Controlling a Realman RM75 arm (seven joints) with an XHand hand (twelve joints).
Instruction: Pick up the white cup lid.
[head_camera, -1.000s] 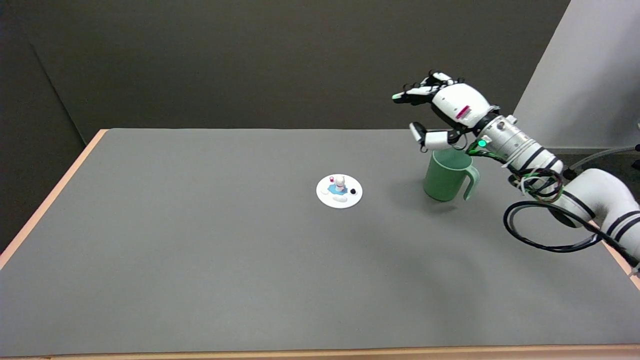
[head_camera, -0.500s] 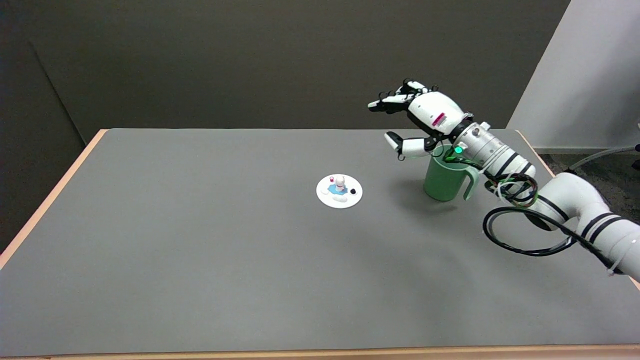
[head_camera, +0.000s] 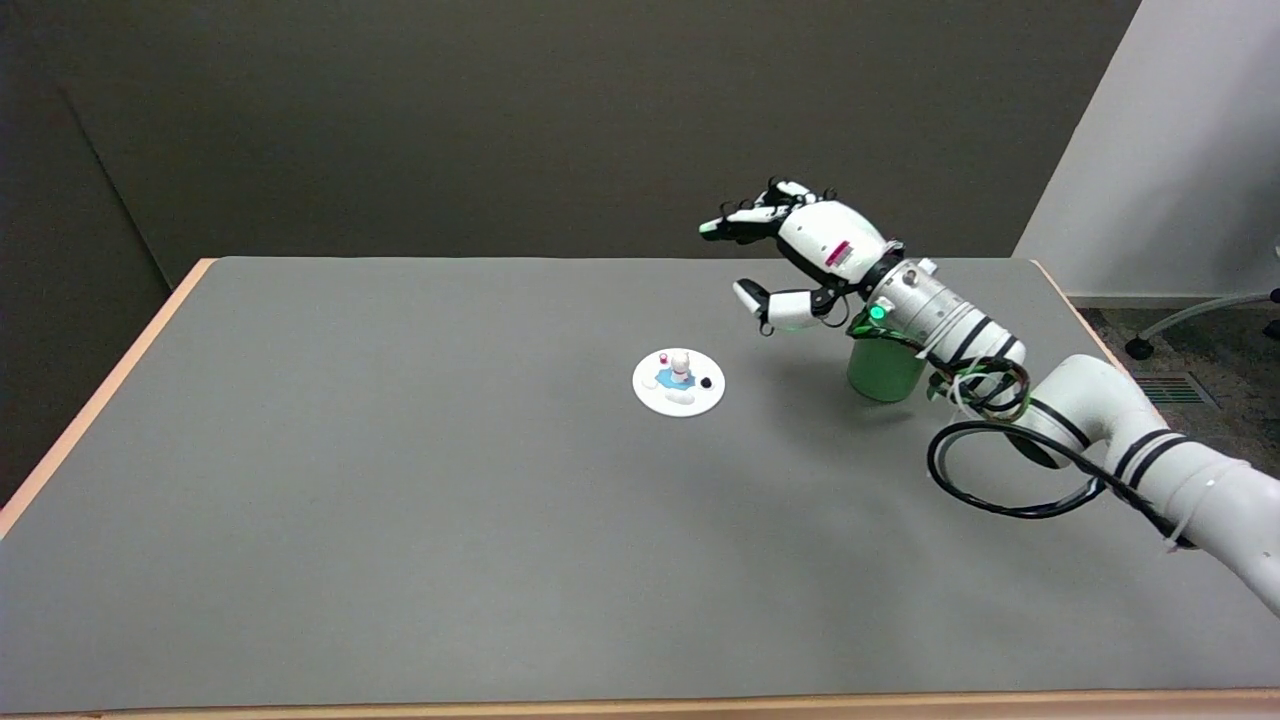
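Note:
The white cup lid (head_camera: 679, 382) lies flat near the middle of the grey table (head_camera: 400, 480); it carries a small white figure and a few coloured bits on top. My right hand (head_camera: 795, 250) hangs in the air to the lid's upper right, well apart from it, fingers spread and thumb hanging below, holding nothing. The forearm crosses in front of the green mug (head_camera: 884, 371), hiding the mug's rim and handle.
The green mug stands upright to the right of the lid. A black cable loop (head_camera: 1010, 470) hangs from my right arm above the table's right side. The table's orange edge (head_camera: 100, 390) runs along the left and front.
My right hand has travelled left and slightly down, from above the mug's right side to left of the mug, nearer the lid. The lid and mug have stayed put.

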